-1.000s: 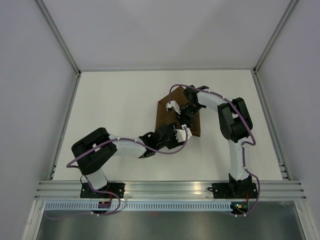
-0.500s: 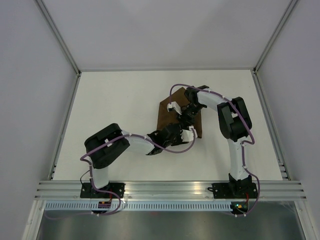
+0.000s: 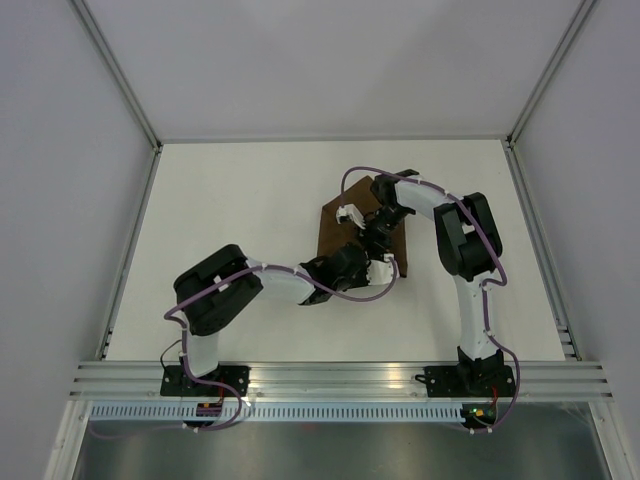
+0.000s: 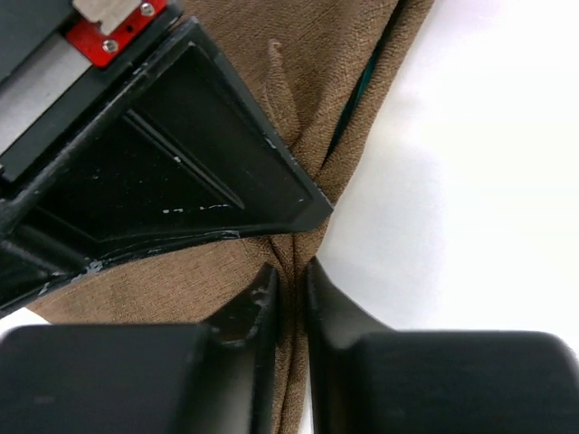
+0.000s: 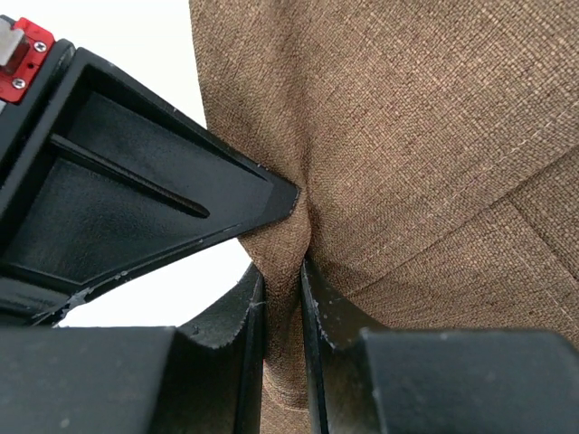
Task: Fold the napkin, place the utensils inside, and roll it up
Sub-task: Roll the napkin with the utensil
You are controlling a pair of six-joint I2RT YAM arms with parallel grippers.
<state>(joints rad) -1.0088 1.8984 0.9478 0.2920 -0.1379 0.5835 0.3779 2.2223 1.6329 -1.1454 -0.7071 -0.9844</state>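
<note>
While the napkin (image 3: 332, 228) lies folded on the table (image 3: 230, 200), right of centre, the left gripper (image 4: 289, 273) pinches a raised ridge at its edge and the right gripper (image 5: 282, 276) pinches another; a teal utensil (image 4: 355, 99) peeks from the fold.

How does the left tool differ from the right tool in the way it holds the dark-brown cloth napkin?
The left tool pinches the dark-brown cloth napkin near its edge closest to the arm bases, while the right tool pinches it farther from them. Beside the left tool, a thin teal-green utensil shows inside the fold; beside the right tool, no utensil shows. Both tools are shut on a raised ridge of the cloth.
</note>
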